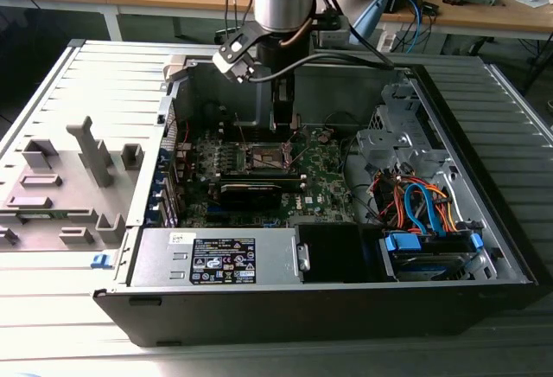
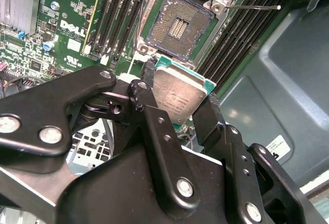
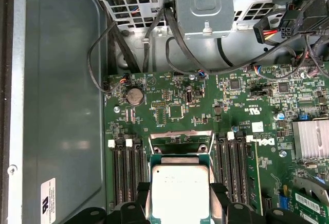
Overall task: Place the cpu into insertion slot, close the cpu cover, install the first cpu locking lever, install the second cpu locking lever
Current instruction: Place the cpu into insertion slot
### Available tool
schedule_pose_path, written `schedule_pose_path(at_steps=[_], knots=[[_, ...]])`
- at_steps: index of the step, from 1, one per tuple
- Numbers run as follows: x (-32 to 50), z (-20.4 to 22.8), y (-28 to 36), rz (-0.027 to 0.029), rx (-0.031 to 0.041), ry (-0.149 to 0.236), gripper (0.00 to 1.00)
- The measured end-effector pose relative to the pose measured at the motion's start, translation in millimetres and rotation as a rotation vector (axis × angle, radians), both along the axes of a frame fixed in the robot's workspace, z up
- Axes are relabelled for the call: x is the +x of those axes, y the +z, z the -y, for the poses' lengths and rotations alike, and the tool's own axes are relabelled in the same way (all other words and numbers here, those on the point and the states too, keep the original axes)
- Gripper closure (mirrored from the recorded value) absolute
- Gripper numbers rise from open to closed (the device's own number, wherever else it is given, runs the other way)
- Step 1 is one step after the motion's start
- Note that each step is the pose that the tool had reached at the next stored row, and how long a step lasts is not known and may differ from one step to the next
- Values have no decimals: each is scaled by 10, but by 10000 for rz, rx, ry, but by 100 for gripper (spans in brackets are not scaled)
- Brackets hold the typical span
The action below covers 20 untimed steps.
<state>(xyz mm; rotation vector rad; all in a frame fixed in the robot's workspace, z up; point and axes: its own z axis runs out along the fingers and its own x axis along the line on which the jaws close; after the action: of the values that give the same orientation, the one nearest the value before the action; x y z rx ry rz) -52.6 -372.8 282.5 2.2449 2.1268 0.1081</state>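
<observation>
White logo [image 2: 72, 29] on the motherboard [image 2: 51, 5] — black printed label [image 1: 223, 261] on the power supply [image 1: 164, 260].

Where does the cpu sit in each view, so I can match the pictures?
Second wrist view: the cpu is gripped by the end effector, not yet in the insertion slot.
First wrist view: the cpu lies between the black memory slots.
Exterior view: too small to make out; the end effector hangs over the green motherboard.
Shared landmark: the green motherboard.
</observation>
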Motion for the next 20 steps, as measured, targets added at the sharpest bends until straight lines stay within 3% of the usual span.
schedule_pose_path(at_steps=[8, 10, 20], knots=[[-3, 11, -41, 0, 1, -1, 46], [-6, 25, -88, 1, 1, 0, 46], [-7, 30, -121, 0, 1, 0, 46]])
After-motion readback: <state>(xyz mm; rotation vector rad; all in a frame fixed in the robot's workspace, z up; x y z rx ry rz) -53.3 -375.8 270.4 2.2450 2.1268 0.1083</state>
